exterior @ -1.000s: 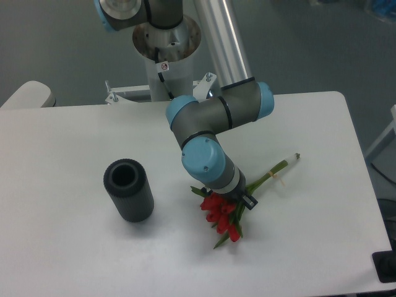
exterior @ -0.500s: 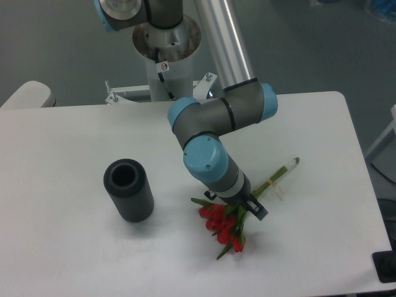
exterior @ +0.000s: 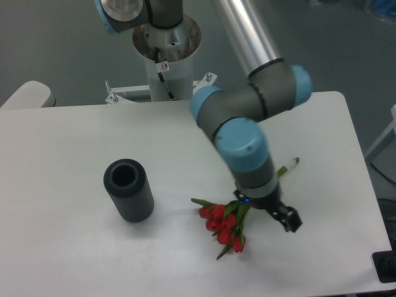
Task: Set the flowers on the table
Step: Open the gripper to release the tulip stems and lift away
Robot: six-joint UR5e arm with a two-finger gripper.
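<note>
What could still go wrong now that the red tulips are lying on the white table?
The gripper hangs well above the stems of the flowers, so as the arm moves it is unlikely to snag and drag them across the table. Its fingers are fully clear of the stems. The dark ribbed cylinder stands well apart and looks safe.
</note>
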